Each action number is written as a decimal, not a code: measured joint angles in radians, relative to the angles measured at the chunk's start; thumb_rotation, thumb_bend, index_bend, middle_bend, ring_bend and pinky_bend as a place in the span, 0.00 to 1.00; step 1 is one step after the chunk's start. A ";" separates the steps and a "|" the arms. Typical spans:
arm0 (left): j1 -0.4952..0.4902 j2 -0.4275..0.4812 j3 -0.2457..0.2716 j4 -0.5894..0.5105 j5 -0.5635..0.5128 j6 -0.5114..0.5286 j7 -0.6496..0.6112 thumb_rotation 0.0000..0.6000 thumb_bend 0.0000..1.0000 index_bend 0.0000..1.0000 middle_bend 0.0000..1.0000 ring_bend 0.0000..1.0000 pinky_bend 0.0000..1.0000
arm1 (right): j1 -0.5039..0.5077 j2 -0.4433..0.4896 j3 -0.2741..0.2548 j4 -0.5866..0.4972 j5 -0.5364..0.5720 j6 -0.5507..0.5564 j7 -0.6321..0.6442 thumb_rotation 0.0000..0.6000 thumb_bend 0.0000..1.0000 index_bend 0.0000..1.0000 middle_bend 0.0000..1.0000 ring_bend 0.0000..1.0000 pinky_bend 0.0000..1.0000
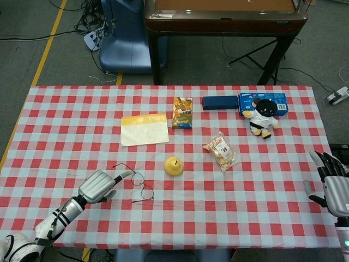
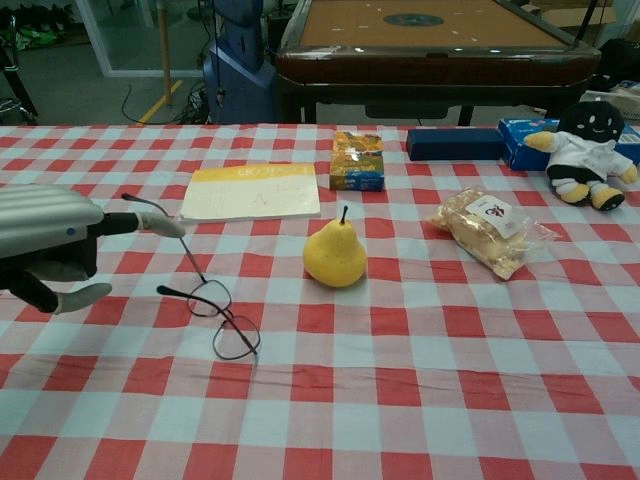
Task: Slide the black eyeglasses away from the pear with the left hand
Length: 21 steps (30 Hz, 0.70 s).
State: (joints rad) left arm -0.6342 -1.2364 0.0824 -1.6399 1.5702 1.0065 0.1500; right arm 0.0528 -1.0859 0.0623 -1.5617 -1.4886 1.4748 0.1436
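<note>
Low over the cloth, left hand [image 2: 45, 235] points one finger toward black eyeglasses [image 2: 215, 315].

The left hand [image 2: 45, 245] reaches a finger toward the black eyeglasses [image 2: 215, 315], left of the pear [image 2: 336, 255].

We count one pair of black eyeglasses [image 1: 137, 183] on the checked table [image 1: 65, 117], and one yellow pear [image 1: 174, 166] beside them. One yellow-topped notepad [image 1: 144, 129] lies further back, and we see one small orange-and-yellow carton [image 1: 182, 112] just beside it. One dark blue case [image 1: 220, 102] comes next, then one blue biscuit box [image 1: 279, 100], with one plush toy [image 1: 263, 116] in front of it. We add one clear bag of snacks [image 1: 221, 151]. Two robot hands show: one left hand [image 1: 98, 186], one right hand [image 1: 331, 183]. Beyond the cloth we spot one blue chair [image 1: 125, 38] and one brown table [image 1: 223, 16].
</note>
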 measured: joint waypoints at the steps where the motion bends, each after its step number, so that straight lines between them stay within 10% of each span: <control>1: 0.006 0.003 0.001 0.002 0.016 0.021 -0.016 1.00 0.51 0.09 1.00 0.93 0.97 | 0.000 0.000 0.000 0.000 0.000 0.000 0.001 1.00 0.43 0.00 0.09 0.00 0.07; 21: 0.126 0.087 0.084 -0.008 0.372 0.353 -0.156 1.00 0.51 0.07 1.00 0.93 0.97 | 0.018 0.006 0.010 -0.013 0.007 -0.022 -0.021 1.00 0.43 0.00 0.09 0.00 0.07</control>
State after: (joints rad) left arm -0.5081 -1.1497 0.1667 -1.6481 1.9419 1.3591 -0.0060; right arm 0.0706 -1.0801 0.0719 -1.5749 -1.4816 1.4525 0.1229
